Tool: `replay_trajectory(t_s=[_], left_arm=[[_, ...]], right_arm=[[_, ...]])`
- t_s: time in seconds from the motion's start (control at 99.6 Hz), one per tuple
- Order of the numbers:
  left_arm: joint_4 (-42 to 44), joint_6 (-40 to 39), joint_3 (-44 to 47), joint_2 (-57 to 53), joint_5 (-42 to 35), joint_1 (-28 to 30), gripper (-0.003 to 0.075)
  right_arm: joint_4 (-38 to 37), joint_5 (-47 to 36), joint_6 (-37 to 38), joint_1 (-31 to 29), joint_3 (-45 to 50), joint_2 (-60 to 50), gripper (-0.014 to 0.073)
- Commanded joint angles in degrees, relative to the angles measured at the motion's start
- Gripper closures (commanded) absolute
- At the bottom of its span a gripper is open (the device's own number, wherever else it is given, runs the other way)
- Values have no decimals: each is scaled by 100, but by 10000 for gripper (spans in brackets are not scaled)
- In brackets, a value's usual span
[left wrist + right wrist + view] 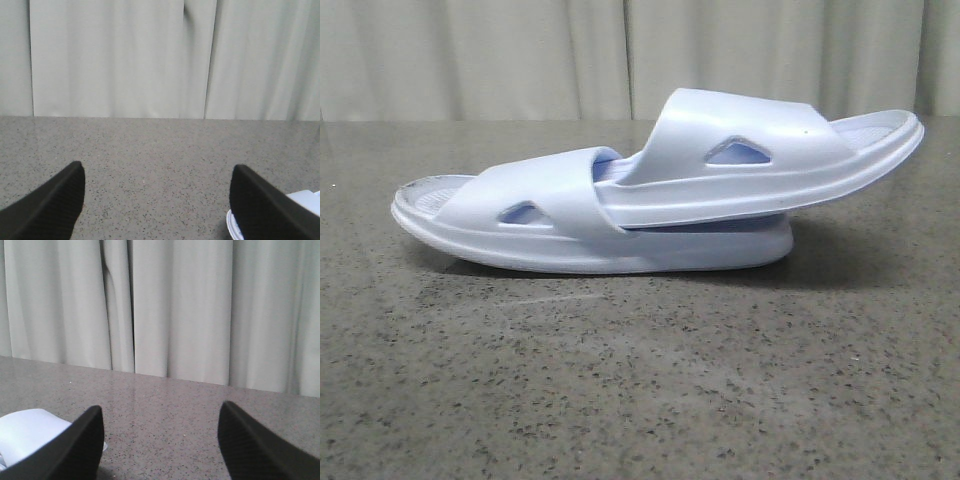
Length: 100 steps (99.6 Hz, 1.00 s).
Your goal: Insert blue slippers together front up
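Note:
Two pale blue slippers lie on the grey speckled table in the front view. The lower slipper point(520, 215) rests flat. The upper slipper point(760, 150) has one end pushed under the lower one's strap and tilts up to the right. No gripper shows in the front view. In the left wrist view my left gripper point(157, 175) is open over bare table, with a slipper's edge point(310, 200) beside one finger. My right gripper point(160, 417) is open too, nothing between its fingers, a slipper's end point(30, 432) beside one finger.
A pale pleated curtain point(620, 55) hangs behind the table's far edge. The grey speckled tabletop point(640, 380) stretches in front of the slippers.

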Motion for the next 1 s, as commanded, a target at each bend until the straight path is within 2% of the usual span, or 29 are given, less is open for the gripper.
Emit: replay_trajectory(t_s=[0.0, 0.261, 0.331, 0.472, 0.602, 0.683, 0.994], left_arm=[[-75, 9, -94, 35, -38, -57, 191], [-75, 9, -31, 35, -48, -57, 197], [-75, 9, -31, 35, -59, -57, 235], [-86, 9, -31, 35, -49, -57, 379], [-96, 9, -31, 35, -62, -57, 576], [-96, 9, -31, 35, -88, -57, 699], [-96, 9, -31, 35, -90, -57, 704]], right_arm=[[-73, -191, -107, 2, -12, -170, 171], [11, -1337, -107, 2, 166, -312, 174], [26, -1298, -107, 2, 166, -312, 221], [26, -1239, -107, 2, 166, -312, 431], [26, -1260, -107, 2, 166, -312, 632], [26, -1263, -107, 2, 166, -312, 700], [26, -1276, -107, 2, 166, -312, 701]])
